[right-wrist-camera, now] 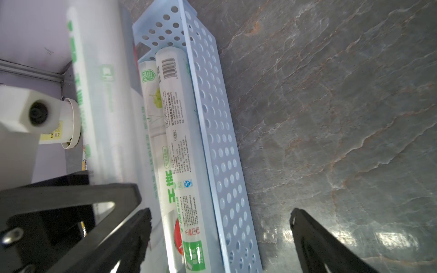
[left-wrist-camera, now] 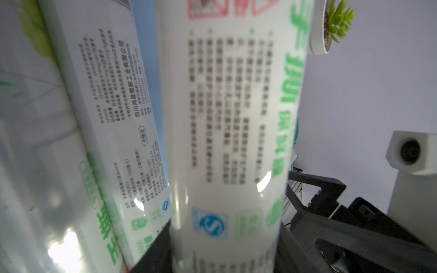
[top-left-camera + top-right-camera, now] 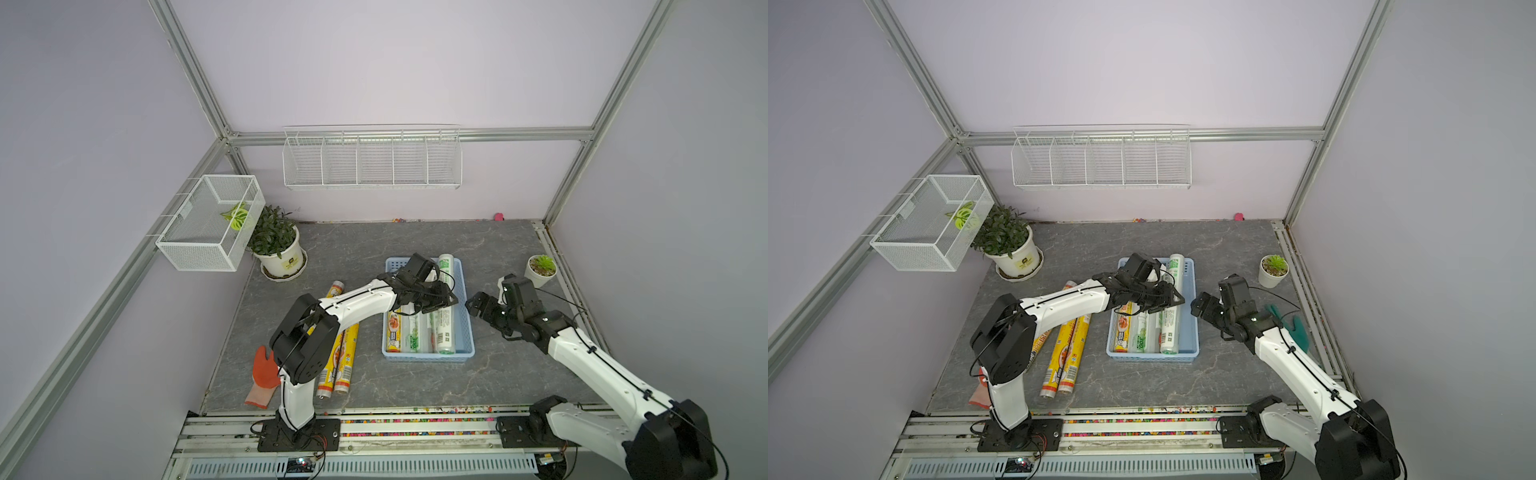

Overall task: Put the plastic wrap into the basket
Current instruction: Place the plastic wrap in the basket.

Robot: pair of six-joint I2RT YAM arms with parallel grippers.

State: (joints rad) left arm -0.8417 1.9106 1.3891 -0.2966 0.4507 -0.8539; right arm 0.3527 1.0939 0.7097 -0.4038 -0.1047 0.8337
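Lying mid-frame on the table [image 3: 519, 374], the basket [image 3: 467, 328] holds rolls [image 3: 413, 338]; yellow rolls [image 3: 347, 365] lie lower left. Above the basket, the left gripper [image 3: 444, 302] clamps a white roll [image 2: 224, 118] in narrowly parted jaws. Right gripper [image 3: 471, 305], just right, gapes wide, empty.

White-shelled arms [image 3: 361, 297] with black joints [image 3: 303, 336], black base plates [image 3: 328, 432], thin black cables [image 3: 561, 300]

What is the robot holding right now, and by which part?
The left end effector grips a white roll partway along its length, over the basket. The right end effector is open and empty.
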